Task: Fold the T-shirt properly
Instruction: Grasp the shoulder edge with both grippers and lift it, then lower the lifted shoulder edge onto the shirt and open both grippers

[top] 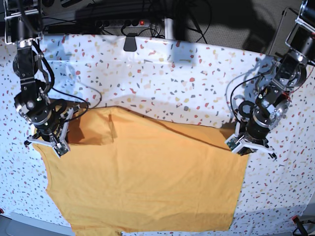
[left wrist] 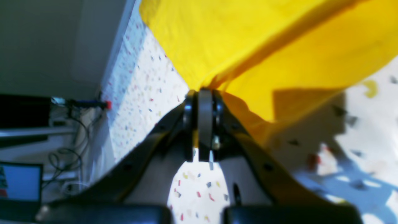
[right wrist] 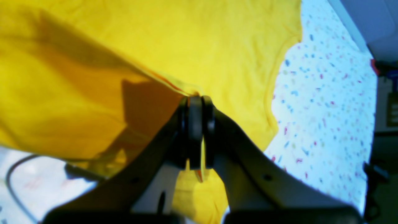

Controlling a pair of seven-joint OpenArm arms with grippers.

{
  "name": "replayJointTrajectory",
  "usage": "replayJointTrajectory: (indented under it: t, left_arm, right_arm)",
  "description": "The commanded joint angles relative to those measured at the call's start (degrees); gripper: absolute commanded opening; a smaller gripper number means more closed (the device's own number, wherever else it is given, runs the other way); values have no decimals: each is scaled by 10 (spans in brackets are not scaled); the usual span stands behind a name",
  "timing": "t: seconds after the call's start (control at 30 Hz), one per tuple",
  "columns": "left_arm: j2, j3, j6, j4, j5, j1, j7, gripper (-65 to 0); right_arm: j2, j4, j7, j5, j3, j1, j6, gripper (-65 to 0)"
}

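White speckled tablecloth (top: 197, 83) covers my bench, with a power strip (top: 123, 22) and cables behind its far edge. My left end effector (left wrist: 200, 93) is clamped tight on one corner of the mustard T-shirt (top: 147, 177), and my right end effector (right wrist: 196, 99) is pinched shut on the opposite corner, I judge so that both can carry that raised edge over in one fold. Most of the shirt lies flat between the arms, running to the near edge; no containers are in sight.
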Motion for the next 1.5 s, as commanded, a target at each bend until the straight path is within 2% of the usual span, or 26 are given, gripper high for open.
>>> replayJointTrajectory:
  t: [0.0,0.27,0.57,0.87,1.13,1.27,1.47]
  left_arm:
    - [-2,-6,10,-10,5,-24,-4,-650]
    - [25,-6,10,-106,-3,-83,-36,-650]
    - [40,-6,10,-148,-25,-127,-38,-650]
    - [44,-6,10,-163,-35,-130,-66,-650]
    - [44,-6,10,-163,-35,-139,-66,-650]
    - [44,-6,10,-163,-35,-143,-73,-650]
    - [44,-6,10,-163,-35,-151,-80,-650]
  right_arm:
    - [9,-9,11,-2,-1,28,-4,-650]
    - [9,-115,11,-2,-42,136,-4,-650]
    - [9,-151,9,-4,-110,221,-3,-650]
    - [7,-237,15,-4,-113,288,-3,-650]
    - [-37,-245,15,-8,-113,307,7,-650]
    - [-64,-245,23,-41,-113,308,6,-650]
    - [-73,-245,26,-69,-113,308,-8,-650]
